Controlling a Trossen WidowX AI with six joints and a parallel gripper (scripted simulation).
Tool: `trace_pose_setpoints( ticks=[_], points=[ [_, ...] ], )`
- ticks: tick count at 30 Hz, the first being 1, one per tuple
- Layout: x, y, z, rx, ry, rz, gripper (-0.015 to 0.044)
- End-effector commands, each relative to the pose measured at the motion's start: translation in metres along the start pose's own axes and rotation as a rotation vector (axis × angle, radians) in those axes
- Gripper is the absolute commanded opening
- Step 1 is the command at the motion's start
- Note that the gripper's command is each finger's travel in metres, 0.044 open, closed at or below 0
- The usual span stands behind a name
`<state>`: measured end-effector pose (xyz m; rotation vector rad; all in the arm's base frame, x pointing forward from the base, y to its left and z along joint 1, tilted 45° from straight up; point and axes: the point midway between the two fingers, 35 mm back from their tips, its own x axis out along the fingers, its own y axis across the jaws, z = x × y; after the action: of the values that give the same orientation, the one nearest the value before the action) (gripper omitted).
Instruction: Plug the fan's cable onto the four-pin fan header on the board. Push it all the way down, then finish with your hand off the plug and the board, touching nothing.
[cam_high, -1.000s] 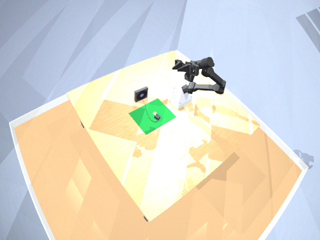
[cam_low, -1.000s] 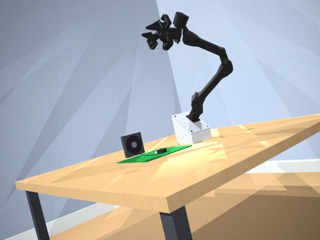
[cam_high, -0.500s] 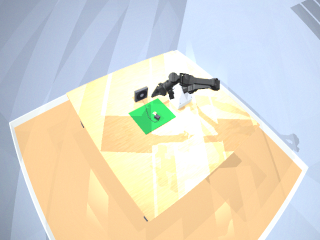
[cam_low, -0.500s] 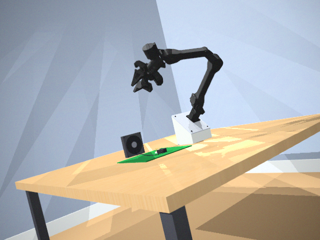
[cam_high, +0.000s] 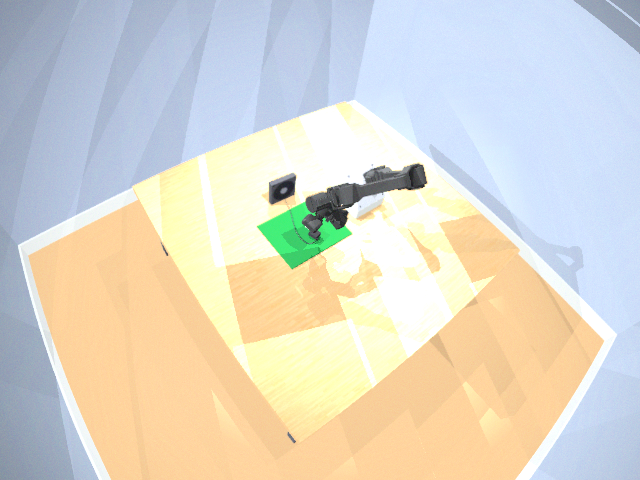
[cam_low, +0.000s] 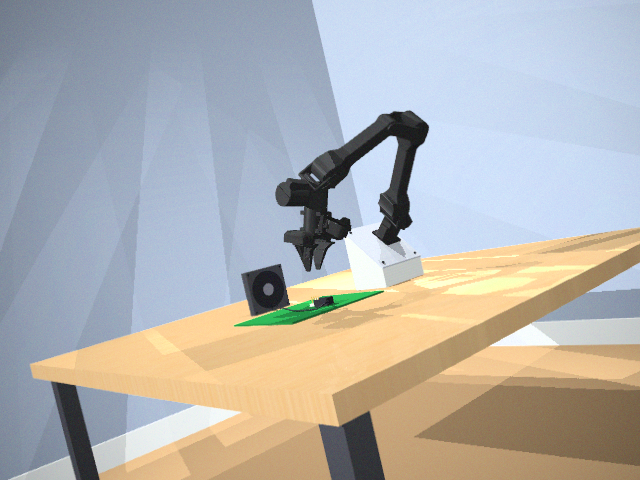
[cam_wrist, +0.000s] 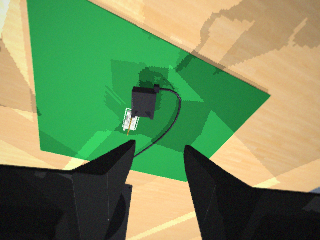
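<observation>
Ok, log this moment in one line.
gripper: open, above board | plug: beside white header, ungripped | fan: upright by board | plugging-in: not done

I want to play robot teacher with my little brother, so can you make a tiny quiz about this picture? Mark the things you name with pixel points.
1. True or false: the end effector (cam_high: 321, 236) (cam_low: 313, 269) (cam_wrist: 159, 147) is gripping the black plug (cam_low: 324, 301) (cam_wrist: 144, 102).
2. Which is the colour of the board (cam_high: 292, 255) (cam_low: 289, 319) (cam_wrist: 70, 60): (a) red, (b) green or (c) blue?
3. Fill in the blank: a thin dark ____ (cam_high: 295, 227) (cam_low: 297, 310) (cam_wrist: 178, 107) runs from the plug toward the square fan (cam_high: 282, 189) (cam_low: 265, 289).

Key: 1. False, the end effector is open above the board. 2. b. 3. cable.
</observation>
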<state>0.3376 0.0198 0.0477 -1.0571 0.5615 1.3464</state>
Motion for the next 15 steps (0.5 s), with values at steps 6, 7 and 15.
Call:
trace_pose_setpoints(
  ticks=[6,7,15],
  points=[
    [0.014,0.017,0.008,0.022,-0.019,0.085,0.021],
    [0.017,0.017,0.008,0.022,-0.019,0.085,0.021],
    [0.045,0.02,0.016,0.023,-0.021,0.084,0.021]
  ],
)
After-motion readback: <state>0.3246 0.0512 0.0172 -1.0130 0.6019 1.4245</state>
